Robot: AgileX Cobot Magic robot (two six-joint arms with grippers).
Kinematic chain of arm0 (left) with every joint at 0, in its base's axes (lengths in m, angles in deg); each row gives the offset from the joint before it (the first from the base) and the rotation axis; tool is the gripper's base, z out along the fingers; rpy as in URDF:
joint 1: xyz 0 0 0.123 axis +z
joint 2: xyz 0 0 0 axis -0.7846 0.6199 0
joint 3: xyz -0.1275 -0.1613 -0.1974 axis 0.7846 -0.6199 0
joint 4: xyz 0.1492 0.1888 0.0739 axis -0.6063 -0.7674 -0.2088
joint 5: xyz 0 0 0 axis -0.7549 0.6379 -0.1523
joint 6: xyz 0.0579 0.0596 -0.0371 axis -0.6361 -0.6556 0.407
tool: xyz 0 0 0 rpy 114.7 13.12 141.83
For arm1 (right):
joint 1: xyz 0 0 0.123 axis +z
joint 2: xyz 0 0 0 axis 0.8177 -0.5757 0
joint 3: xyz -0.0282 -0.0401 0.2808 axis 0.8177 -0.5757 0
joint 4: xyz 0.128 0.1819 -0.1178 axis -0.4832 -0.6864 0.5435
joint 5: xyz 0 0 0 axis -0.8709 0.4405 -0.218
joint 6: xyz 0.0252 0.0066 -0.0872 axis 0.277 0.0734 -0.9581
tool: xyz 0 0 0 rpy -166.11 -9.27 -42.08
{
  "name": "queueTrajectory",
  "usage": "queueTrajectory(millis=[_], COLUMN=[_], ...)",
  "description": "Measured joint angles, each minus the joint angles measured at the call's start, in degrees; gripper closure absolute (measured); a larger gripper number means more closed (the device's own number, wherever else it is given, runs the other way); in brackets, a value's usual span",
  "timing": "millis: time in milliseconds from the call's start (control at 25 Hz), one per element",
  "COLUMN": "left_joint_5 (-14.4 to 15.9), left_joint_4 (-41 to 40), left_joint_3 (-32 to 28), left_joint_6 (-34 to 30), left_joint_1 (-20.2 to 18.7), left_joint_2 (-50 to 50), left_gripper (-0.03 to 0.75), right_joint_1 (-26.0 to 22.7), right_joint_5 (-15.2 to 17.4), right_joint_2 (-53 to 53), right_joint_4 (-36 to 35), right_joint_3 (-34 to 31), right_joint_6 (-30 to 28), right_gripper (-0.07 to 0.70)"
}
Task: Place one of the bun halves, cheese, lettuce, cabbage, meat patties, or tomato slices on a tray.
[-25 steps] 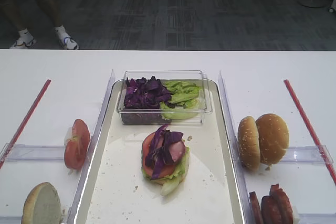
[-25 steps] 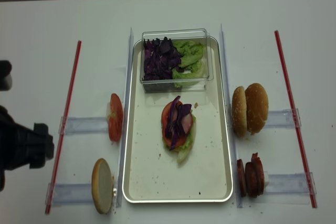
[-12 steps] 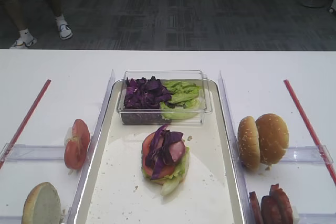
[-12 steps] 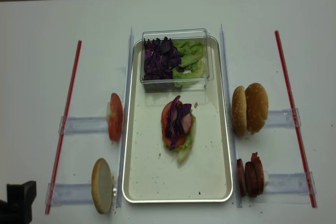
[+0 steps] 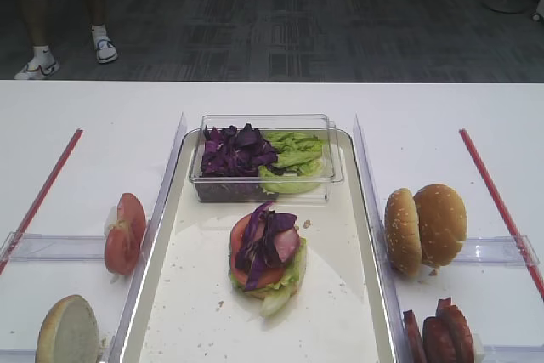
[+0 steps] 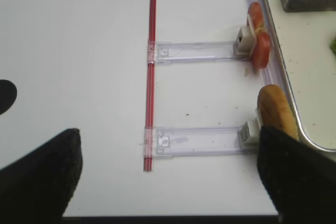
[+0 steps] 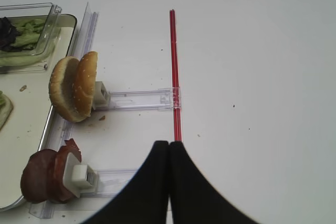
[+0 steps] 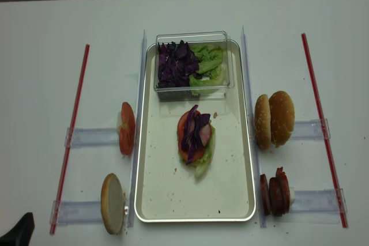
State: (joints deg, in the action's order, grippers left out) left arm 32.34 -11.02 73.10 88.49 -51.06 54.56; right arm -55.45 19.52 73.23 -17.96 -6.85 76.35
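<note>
So the half-built stack (image 8: pixel 195 137) (green lettuce, red tomato slice, pinkish meat, dark purple cabbage shreds on top) is parked mid-way on the big cream-floored metal tray (image 8: pixel 167 203). A bun is probably what's called for next. The lone golden-brown bun half (image 6: pixel 276 115) is stood on edge in its clear holder just left of the tray rim, ahead and to the right of the left gripper (image 6: pixel 168 182), whose jaws are spread wide with nothing in them. The right gripper (image 7: pixel 169 182) is pinched shut and empty, with the paired bun halves (image 7: pixel 74 85) up ahead to its left.
</note>
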Motion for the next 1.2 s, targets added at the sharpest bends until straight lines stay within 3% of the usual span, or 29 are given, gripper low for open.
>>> queueTrajectory(millis=[1200], left_joint_5=[-0.4], left_joint_4=[0.3], left_joint_3=[-0.4], left_joint_6=[1.1], left_joint_1=[0.0], left_joint_2=[-3.8], left_gripper=[0.096], right_joint_1=[0.0], right_joint_5=[0.0], right_joint_2=[0.0], right_joint_4=[0.0], right_joint_3=[0.0], right_joint_6=[0.0], right_gripper=[0.595])
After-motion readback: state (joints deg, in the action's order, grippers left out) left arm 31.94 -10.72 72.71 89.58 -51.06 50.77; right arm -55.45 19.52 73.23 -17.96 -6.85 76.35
